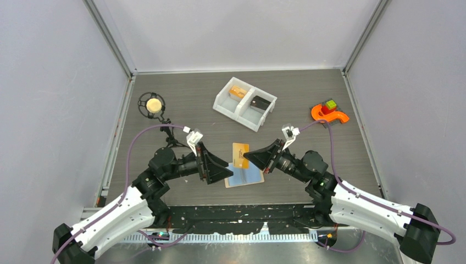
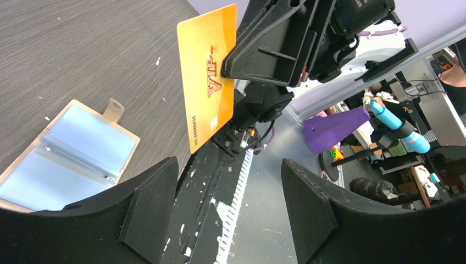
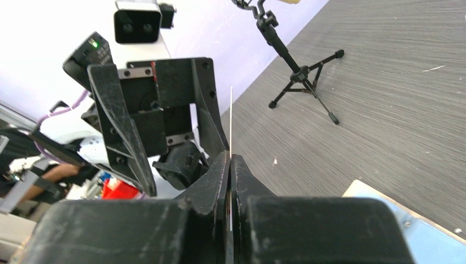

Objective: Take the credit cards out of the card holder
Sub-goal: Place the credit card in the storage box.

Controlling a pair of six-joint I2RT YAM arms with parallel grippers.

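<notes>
The gold credit card looks light, thin, stiff and slick, so it is best pinched flat across both faces near one edge. The right gripper is clamped on it that way. It reads "VIP"; the embossed digits are illegible. Facing it, the left gripper has its jaws apart and empty. The card holder lies open beyond its left finger.

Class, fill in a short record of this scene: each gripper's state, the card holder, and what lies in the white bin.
left gripper: open, empty
right gripper: shut on gold card, held off the table
card holder: open flat on table, blue lining up
white bin: orange item in one compartment, dark item in the other
</notes>
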